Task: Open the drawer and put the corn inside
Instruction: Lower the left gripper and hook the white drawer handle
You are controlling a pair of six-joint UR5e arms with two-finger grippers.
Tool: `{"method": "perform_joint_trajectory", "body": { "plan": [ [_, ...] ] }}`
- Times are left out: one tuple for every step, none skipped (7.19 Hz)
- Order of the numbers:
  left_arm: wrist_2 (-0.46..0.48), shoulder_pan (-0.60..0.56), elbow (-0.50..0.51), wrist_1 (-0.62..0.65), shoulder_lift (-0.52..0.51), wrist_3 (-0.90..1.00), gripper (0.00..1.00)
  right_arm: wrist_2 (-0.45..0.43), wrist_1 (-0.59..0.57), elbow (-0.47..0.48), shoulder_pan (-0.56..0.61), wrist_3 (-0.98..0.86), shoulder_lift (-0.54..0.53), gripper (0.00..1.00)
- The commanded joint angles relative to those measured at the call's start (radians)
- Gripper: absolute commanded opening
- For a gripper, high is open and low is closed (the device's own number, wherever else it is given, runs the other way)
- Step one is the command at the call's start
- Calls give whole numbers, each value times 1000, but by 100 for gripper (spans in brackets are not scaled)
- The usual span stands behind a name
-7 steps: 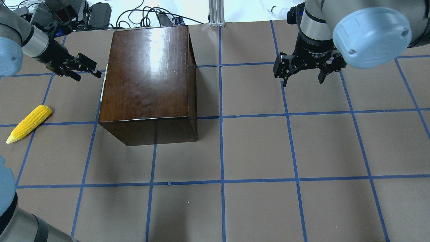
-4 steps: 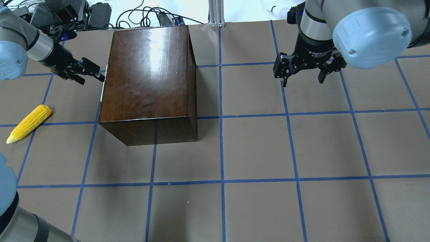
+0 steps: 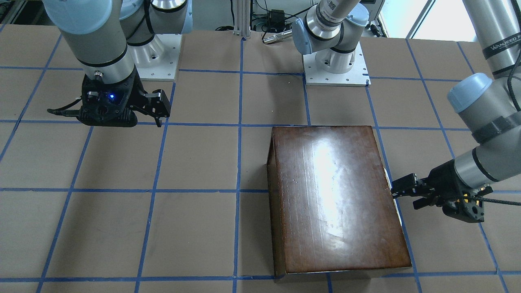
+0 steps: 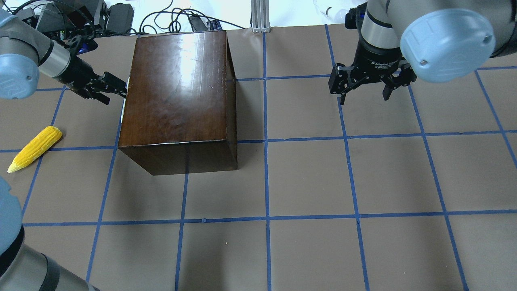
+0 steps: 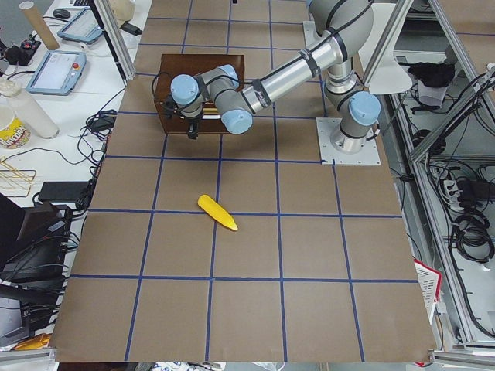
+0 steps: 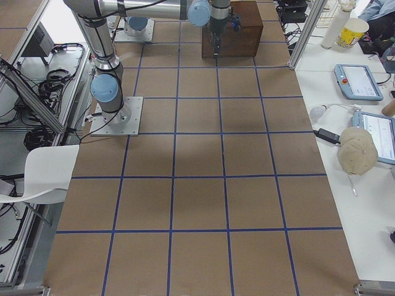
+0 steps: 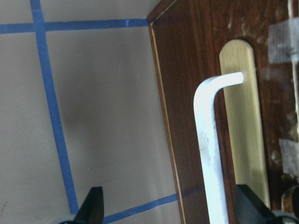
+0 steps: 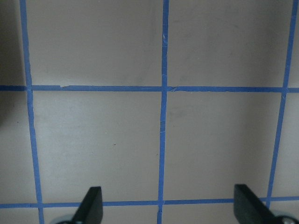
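- I am holding my left gripper (image 4: 116, 91) wide open and empty at the shut drawer (image 7: 187, 93), by the desk's far edge, left of the middle.
- Its white handle (image 7: 208, 140) is sitting between my fingers. I judge I should close squarely on it, then pull straight.
- The corn (image 4: 35, 148) is lying by the left edge.
- My right gripper (image 4: 363, 87) is hanging open, empty.

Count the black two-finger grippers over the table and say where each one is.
2. The left gripper is open at the white bar handle of the glossy dark-brown wooden box; the right gripper hangs open over the brown gridded table.
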Motion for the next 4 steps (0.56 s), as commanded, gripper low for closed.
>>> {"method": "perform_joint_trajectory", "body": {
  "plan": [
    [0, 2, -1, 0, -13, 6, 100, 0, 0, 0, 0, 0, 1, 100],
    [3, 3, -1, 0, -20, 35, 100, 0, -1, 0, 0, 0, 1, 100],
    [3, 3, 1, 0, -24, 39, 100, 0, 0, 0, 0, 0, 1, 100],
    [8, 5, 5, 0, -27, 41, 100, 0, 0, 0, 0, 0, 1, 100]
  ]
}}
